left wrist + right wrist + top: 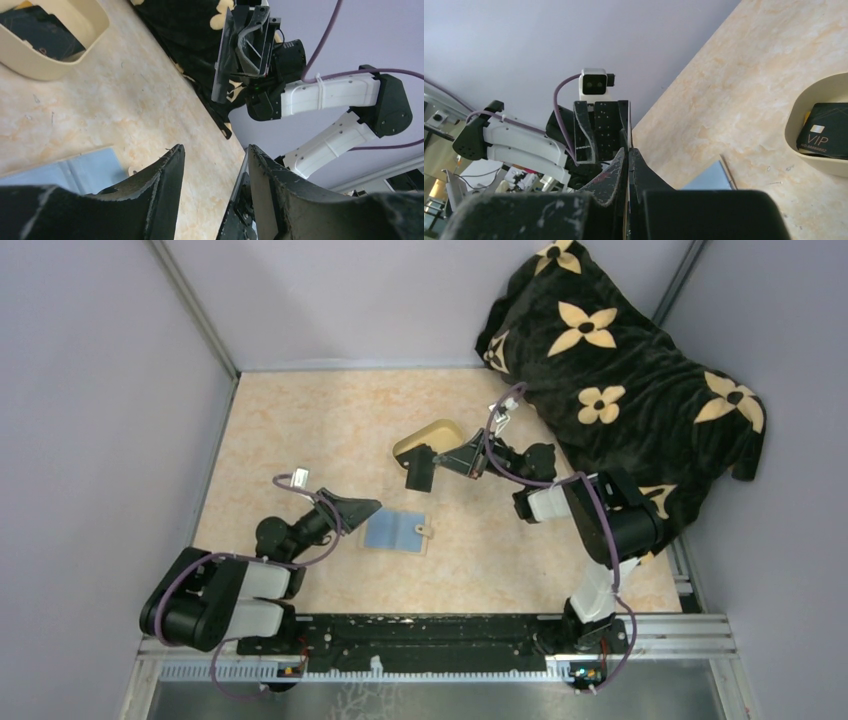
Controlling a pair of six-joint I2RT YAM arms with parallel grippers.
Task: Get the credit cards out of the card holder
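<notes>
Looking down from above, we see the card holder [397, 531] lying open on the desk [300, 430]. Its blue-grey faces are up and its tan tab points right. It lies near the middle, with the left gripper [365, 508] at its far left corner. Farther back sits the oval dish [445, 428]. The right gripper [437, 463] hangs at the dish's near rim with a black credit card [418, 471] in its jaws, clear of the desk. A black flowered blanket [620, 370] is heaped at the far right.

The overhead view does not show us what lies in the dish. The right wrist camera does: a second card [826, 131], black and marked VIP, rests against the dish's wall. That camera also shows the right jaws pressed together with only a thin pale edge between them, so the held card barely appears there. The left wrist camera gives us that card nearly edge-on in the right jaws, in front of the blanket. It also shows the left jaws partly apart, with bare desk visible through the gap. They do not touch the holder.
</notes>
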